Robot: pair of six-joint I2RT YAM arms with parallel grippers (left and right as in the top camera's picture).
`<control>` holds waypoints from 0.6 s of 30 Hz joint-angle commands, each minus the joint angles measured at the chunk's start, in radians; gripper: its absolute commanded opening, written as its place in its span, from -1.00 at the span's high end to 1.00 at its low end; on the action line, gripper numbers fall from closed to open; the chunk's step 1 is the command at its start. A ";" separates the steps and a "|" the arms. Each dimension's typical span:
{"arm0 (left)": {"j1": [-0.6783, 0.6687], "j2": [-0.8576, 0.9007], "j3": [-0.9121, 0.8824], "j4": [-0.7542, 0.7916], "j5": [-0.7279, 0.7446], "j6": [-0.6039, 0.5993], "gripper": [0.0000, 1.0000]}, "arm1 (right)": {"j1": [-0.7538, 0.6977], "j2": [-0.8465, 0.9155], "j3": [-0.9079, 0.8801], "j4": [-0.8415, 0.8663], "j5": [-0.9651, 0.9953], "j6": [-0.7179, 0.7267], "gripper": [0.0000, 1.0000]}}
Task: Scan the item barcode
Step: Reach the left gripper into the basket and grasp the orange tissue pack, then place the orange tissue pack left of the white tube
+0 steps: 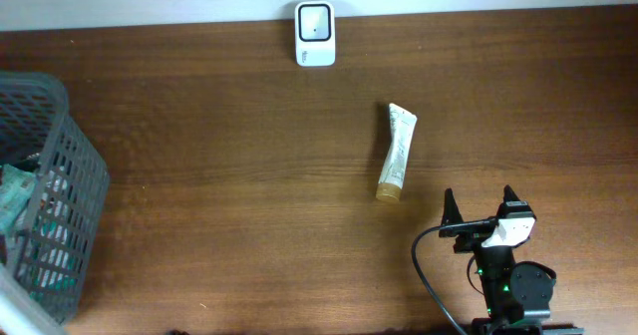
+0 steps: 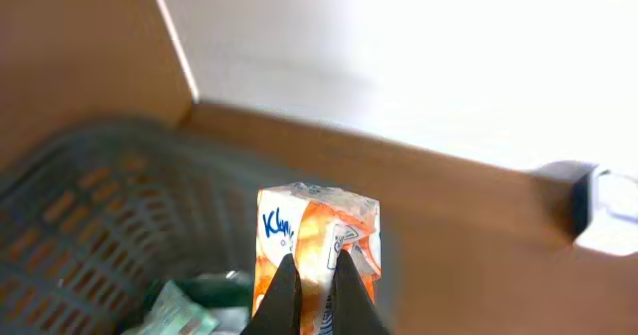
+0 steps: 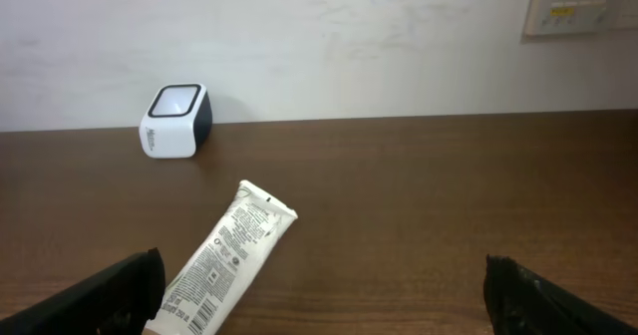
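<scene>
The left pincer (image 2: 314, 267) is clamped shut on the lower part of an orange-and-white packet (image 2: 319, 225). This looks like the item to be scanned, and it stands up past the fingertips, over the grey basket (image 2: 90, 215). The main risk is the hold itself. The jaws pinch only a narrow strip of what seems a soft, crinkly pack, so a quick swing could make it twist, sag or slip out. It would then drop back among the other goods lying below the pincer. The basket wall rises ahead of and beneath the pincer, so a low exit could snag the packet's free end on the rim. A second risk is a missed read. No barcode can be made out on the face that shows, so the code may end up turned away from the scanner (image 2: 606, 210). The scanner sits well off, ahead and to the right of this pincer, against the back edge of the bench (image 1: 249, 175). The right pincer (image 1: 481, 207) hangs empty with its jaws spread wide. A white tube (image 1: 397, 151) lies flat just ahead of it and to its left, between it and the scanner, touching neither. The tube lies off the direct line from basket to scanner, so it should not block that path, but a wide sweep could brush it. A wall panel (image 3: 583, 6) hangs far beyond the right pincer, out of play.
</scene>
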 commanded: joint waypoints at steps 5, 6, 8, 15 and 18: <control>-0.589 -0.035 -0.079 -0.069 0.096 -0.155 1.00 | 0.005 -0.007 -0.005 -0.004 0.002 -0.008 -0.97; -0.666 -0.007 -0.108 -0.069 0.097 -0.163 1.00 | 0.005 -0.007 -0.005 -0.005 0.002 -0.008 -0.97; -0.840 0.083 -0.177 -0.056 0.097 -0.166 1.00 | 0.005 -0.007 -0.005 -0.004 0.002 -0.008 -0.97; -1.175 0.488 -0.226 0.176 0.055 -0.342 1.00 | 0.005 -0.007 -0.005 -0.004 0.002 -0.008 -0.97; -1.242 0.580 -0.226 0.262 -0.056 -0.463 1.00 | 0.005 -0.007 -0.005 -0.004 0.002 -0.008 -0.97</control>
